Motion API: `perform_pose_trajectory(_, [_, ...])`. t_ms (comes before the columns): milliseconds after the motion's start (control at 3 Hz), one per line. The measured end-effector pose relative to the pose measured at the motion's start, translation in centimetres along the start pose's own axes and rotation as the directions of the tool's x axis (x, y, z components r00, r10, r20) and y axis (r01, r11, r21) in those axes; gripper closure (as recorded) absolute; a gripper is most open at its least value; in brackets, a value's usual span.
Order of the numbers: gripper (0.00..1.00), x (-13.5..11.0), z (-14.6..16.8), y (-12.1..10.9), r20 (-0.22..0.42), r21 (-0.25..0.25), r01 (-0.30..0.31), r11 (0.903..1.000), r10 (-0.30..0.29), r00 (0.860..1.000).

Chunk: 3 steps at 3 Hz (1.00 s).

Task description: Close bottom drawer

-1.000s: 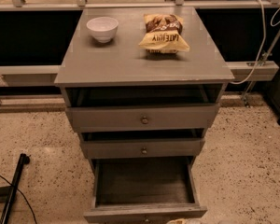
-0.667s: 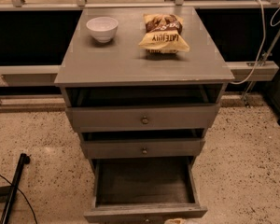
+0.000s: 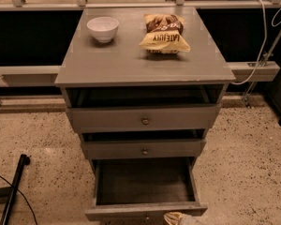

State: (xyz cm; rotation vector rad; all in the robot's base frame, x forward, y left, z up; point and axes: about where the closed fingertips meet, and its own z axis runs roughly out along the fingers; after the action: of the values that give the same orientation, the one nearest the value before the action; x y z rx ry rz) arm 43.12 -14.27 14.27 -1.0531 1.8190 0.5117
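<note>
The bottom drawer (image 3: 145, 184), lowest in the grey cabinet (image 3: 140, 64), stands pulled far out, and the gripper (image 3: 178, 218) sits at the view's lower edge close by its front, probably placed there to push it in; whether it grasps anything I cannot tell.

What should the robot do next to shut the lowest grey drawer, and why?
Probably push the grey wooden bottom drawer straight in by its front. It sticks out farthest, bare floor showing, and the gripper sits at the picture's lower edge, right by that front.
</note>
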Motion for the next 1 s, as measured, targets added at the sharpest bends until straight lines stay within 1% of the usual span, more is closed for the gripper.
perform_pose_trajectory(333, [1.00,-0.4,0.7,-1.8,0.008,0.068,0.032,0.9972,-0.032,0.999])
perform_pose_trajectory(667, [1.00,-1.8,1.1,-4.0,0.041,0.131,0.054,0.9899,-0.059,0.997])
perform_pose_trajectory(1000, [1.00,-3.7,2.6,-7.0,0.074,0.173,0.078,0.9819,-0.092,0.993])
